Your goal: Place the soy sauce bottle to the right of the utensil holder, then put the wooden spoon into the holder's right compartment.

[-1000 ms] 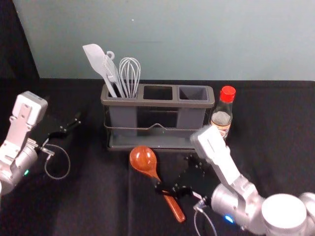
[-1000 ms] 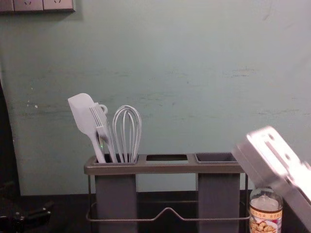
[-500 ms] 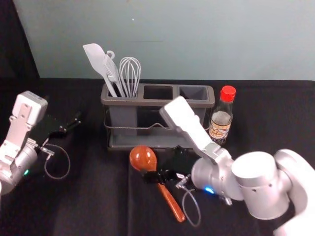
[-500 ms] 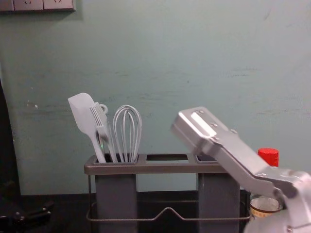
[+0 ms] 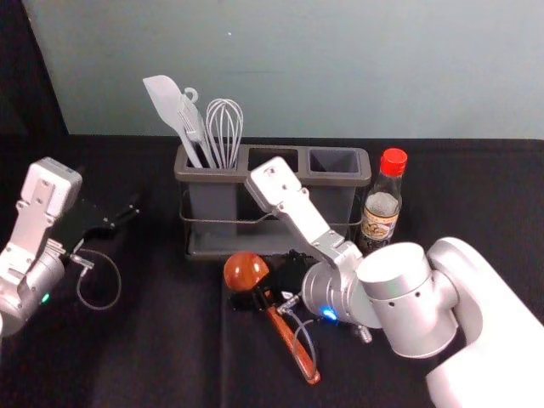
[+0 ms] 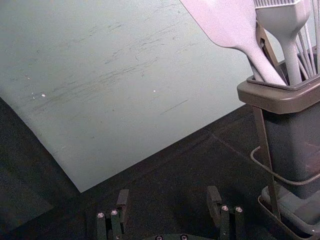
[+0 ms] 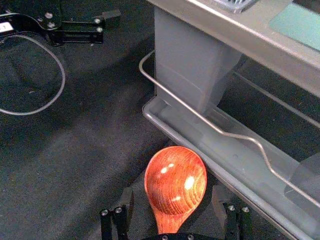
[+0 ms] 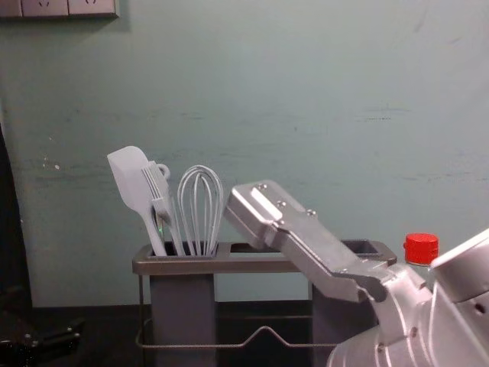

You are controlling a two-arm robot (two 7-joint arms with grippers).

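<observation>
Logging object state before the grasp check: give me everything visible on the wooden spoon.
The spoon is glossy reddish-brown wood with visible grain: a rounded bowl narrowing into a slim, straight handle. It lies on the black cloth, bowl just in front of the utensil holder, handle slanting back toward the robot and to its right. The right gripper is over it, open fingers on either side near the neck, with gaps showing. Part of the neck is hidden in the head view.

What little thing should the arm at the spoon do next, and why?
Probably ease the right gripper down slightly and close it on the spoon: its open fingers flank the bowl, and the bottle already stands right of the holder.
</observation>
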